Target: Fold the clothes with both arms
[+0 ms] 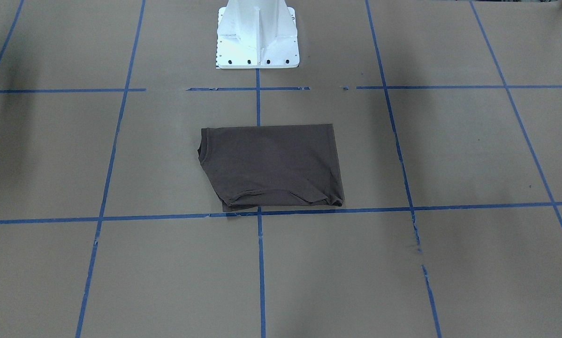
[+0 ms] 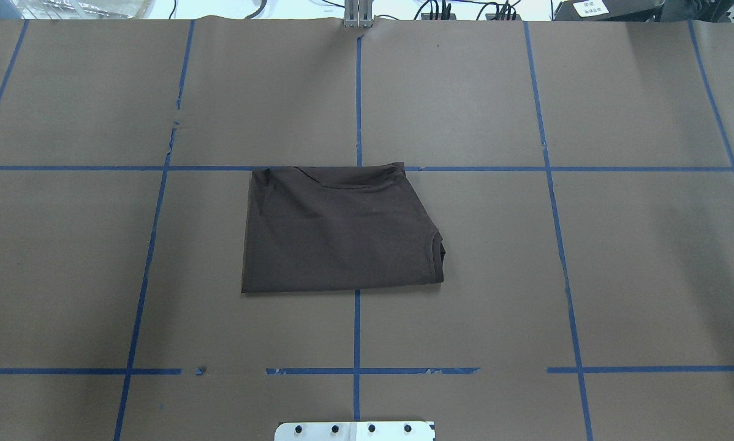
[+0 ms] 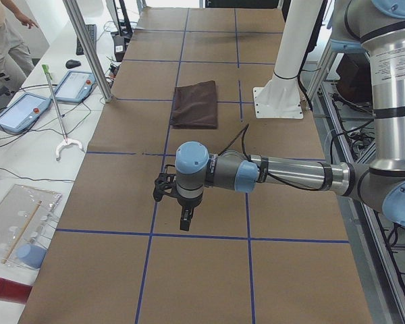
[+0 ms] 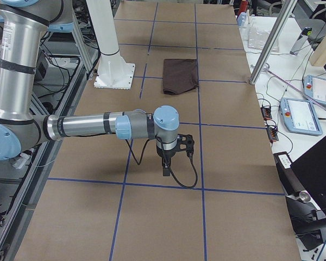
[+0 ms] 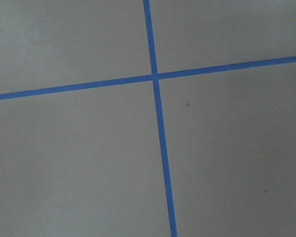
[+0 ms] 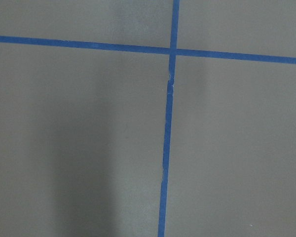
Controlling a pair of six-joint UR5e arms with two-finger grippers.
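**Folded T-Shirt at Table Centre: Risks and Visibility Limits**

**Position.** The T-shirt (image 2: 342, 229) lies flat as a compact folded rectangle at the centre of the table (image 2: 618, 275). It straddles the middle blue tape line (image 2: 357, 331), in front of the pedestal base (image 1: 257, 35). Both arms hang well apart from it, one toward each end of the table.

**Risks**
1. The left gripper (image 3: 184, 219), on the left arm (image 3: 290, 175), hangs over bare paper. The garment's left edge is a flush stack of layers. A pinch there is likely to take only the top layer and peel the fold open.
2. The far edge of the stack carries a bunched ridge. Pressure or drag on it can push the layers out of line.
3. At the right edge a hemmed opening bulges past the outline. A pass by the right gripper (image 4: 166, 166), on the right arm (image 4: 87, 126), can snag it and pull the stack askew.
4. The fold appears complete, so further handling probably adds more risk than benefit.

**Visibility limits**
- Left gripper: it shows in a side view only, so whether the jaws stand wide or narrow cannot be told. Its wrist camera shows paper and tape alone.
- T-shirt: no lettering or tags show. The curved seams cannot be told apart as collar or sleeve, and the layer count is hidden.
- Right gripper: the same limits apply as for the left gripper.
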